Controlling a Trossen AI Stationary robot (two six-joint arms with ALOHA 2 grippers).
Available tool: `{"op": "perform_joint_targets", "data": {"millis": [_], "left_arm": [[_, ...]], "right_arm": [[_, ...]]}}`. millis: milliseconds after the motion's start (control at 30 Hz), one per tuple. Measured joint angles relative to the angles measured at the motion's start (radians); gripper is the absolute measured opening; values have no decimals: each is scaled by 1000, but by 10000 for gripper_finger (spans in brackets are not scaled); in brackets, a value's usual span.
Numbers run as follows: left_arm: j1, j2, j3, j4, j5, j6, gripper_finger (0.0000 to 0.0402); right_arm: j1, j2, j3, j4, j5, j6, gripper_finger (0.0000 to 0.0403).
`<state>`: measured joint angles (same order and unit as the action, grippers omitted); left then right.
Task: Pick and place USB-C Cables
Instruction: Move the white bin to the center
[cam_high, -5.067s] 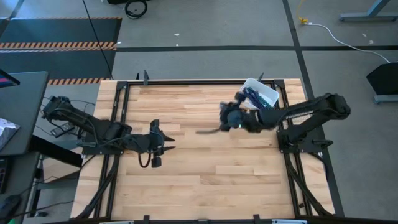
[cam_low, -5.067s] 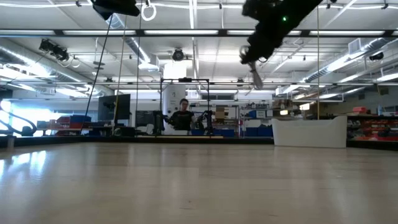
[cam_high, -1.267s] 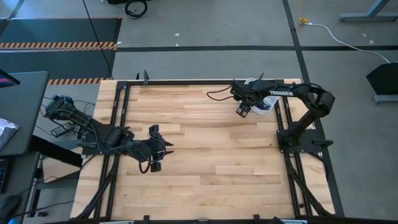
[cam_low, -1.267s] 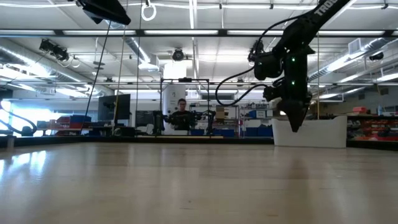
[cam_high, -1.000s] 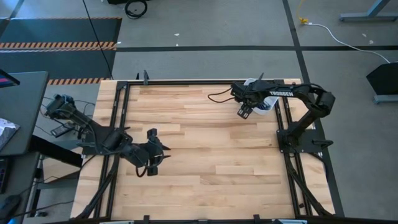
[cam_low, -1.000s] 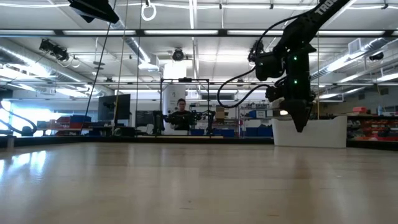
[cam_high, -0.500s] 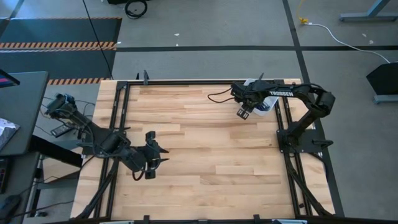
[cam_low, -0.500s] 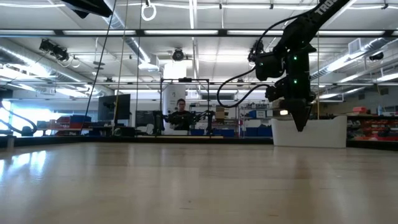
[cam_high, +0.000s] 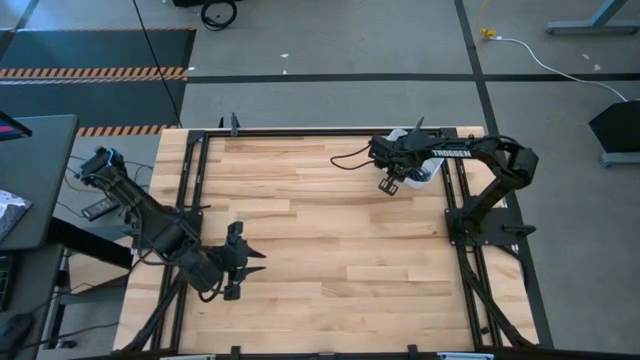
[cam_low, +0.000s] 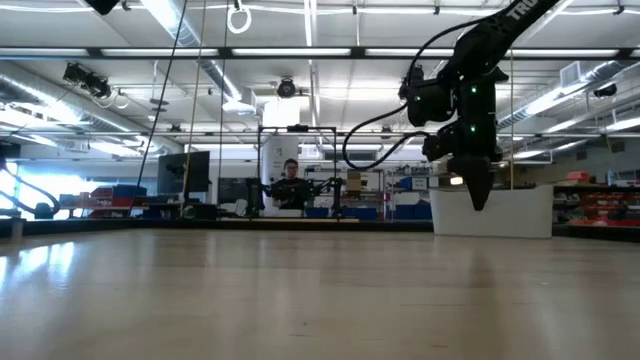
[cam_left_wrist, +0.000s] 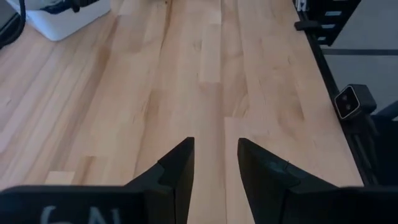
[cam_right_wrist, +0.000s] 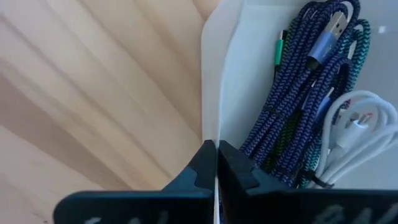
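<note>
The white tray stands at the table's far right corner, mostly hidden under my right arm. In the right wrist view it holds the USB-C cables: purple-blue braided bundles, a green plug, teal braid and a white cable. A dark red one does not show. My right gripper points down at the tray's left wall, shut on it. My left gripper is open over bare wood near the table's near left part. My right gripper pinches the tray's side wall at its rim, one finger inside the tray and one outside. It comes from above, pointing down. The tray stands flat on the table.
Black frame rails run along the table's edges. A small camera is mounted at the table's edge. Wide bare wood lies between the arms. A person shows far off in the room behind.
My left gripper has drawn back toward the table's near left corner, staying open. My right gripper has shifted a little toward the table's left, and the tray has slid that way with it.
</note>
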<state>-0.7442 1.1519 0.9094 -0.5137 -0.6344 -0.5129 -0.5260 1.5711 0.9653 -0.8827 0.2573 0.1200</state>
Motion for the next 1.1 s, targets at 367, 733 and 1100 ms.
{"op": "perform_joint_targets", "data": {"millis": [367,733,1100], "left_arm": [[-39,0,0,0,-41,-7,130],[-38,0,0,0,-79,-1,130],[-38,-1,0,3,-88,0,130]], "right_arm": [[126,0,0,66,-47,42,4],[385,0,0,179,-84,134,2],[614,156,200,174,-67,205,2]]}}
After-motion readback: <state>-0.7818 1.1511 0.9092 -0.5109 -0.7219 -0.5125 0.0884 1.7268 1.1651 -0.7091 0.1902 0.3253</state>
